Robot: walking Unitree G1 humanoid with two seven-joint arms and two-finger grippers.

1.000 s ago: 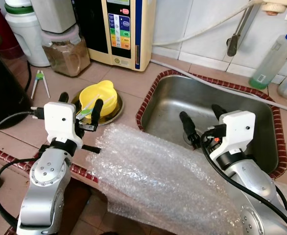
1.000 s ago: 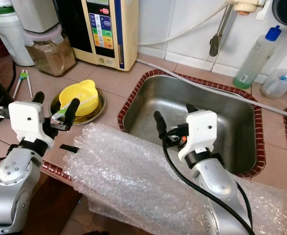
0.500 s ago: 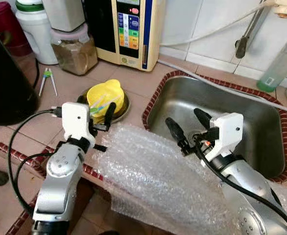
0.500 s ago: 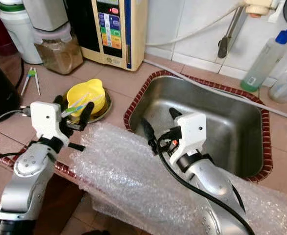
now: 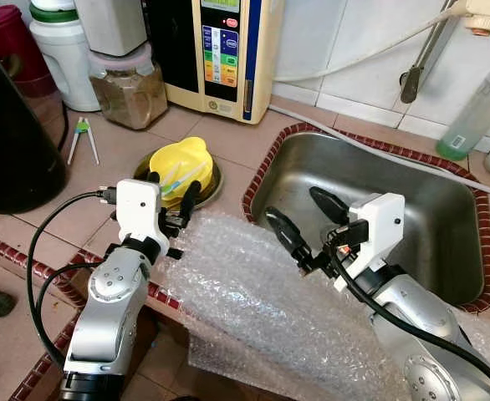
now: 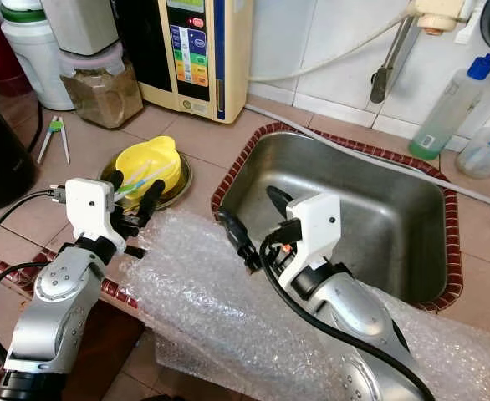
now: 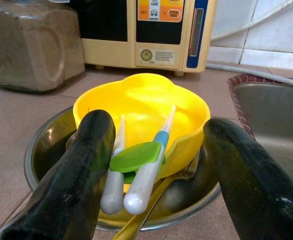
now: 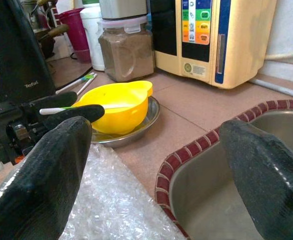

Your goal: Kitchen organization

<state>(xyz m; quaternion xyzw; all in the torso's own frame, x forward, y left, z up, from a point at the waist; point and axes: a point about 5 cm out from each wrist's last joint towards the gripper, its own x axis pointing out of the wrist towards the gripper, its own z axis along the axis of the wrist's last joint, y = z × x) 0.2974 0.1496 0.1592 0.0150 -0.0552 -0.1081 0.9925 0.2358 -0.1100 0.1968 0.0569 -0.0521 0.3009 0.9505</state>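
Left hand [image 5: 171, 189] open at the yellow bowl [image 5: 181, 166], which sits in a steel dish [image 7: 46, 150] on the tabletop [image 5: 228, 138] between the sink [image 5: 446, 209] rim and the left edge; fingers [image 7: 86, 165] straddling the bowl's near wall, nothing gripped. Two white utensils [image 7: 136, 175] joined by a green clip, leaning over the bowl's near rim, directly between those fingers. Compared with one second ago: left hand closer to the bowl, gap to the utensils now nearly gone. Right hand [image 5: 303, 224] open and empty, shifted from over the sink basin to above the sink's near-left rim, over the bubble wrap [image 5: 253, 301] draped across the tabletop's front edge. Judged meaning: left hand set for a pinch on the utensils or bowl rim; right hand likely moving in to assist or to clear the wrap. Risk: tipping the bowl in its dish on closing. Purifier [image 5: 220, 50] and jar [image 5: 128, 79] at the back edge, untouched.
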